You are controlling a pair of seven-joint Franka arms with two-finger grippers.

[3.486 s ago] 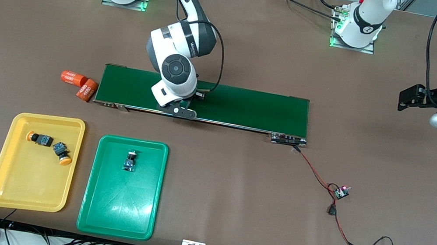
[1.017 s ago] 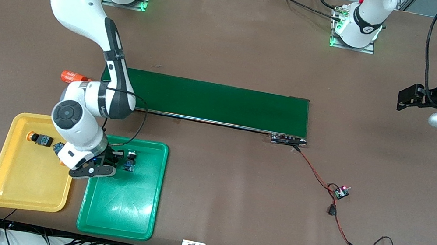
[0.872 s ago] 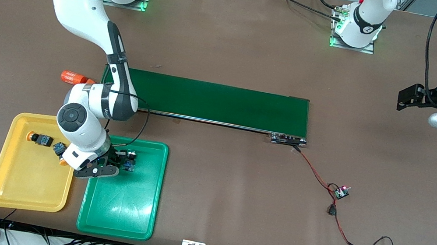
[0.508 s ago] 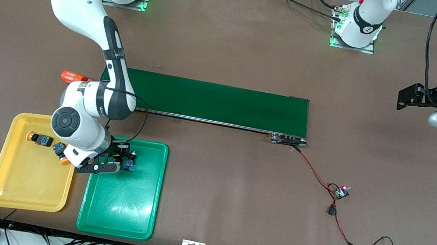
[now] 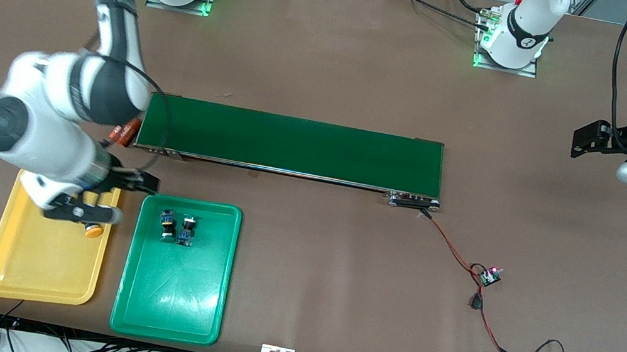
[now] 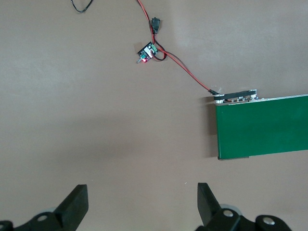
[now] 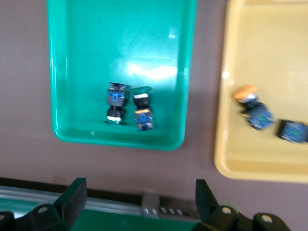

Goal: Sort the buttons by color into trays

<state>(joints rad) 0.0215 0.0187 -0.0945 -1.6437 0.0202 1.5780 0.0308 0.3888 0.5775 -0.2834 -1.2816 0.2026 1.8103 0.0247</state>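
Arm of right tool (image 5: 119, 194) hides yellow tray (image 5: 44, 265) buttons partly

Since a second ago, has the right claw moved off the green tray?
Yes. The right claw has left the green tray for the yellow tray's conveyor-side end, leaving two buttons in the green one.
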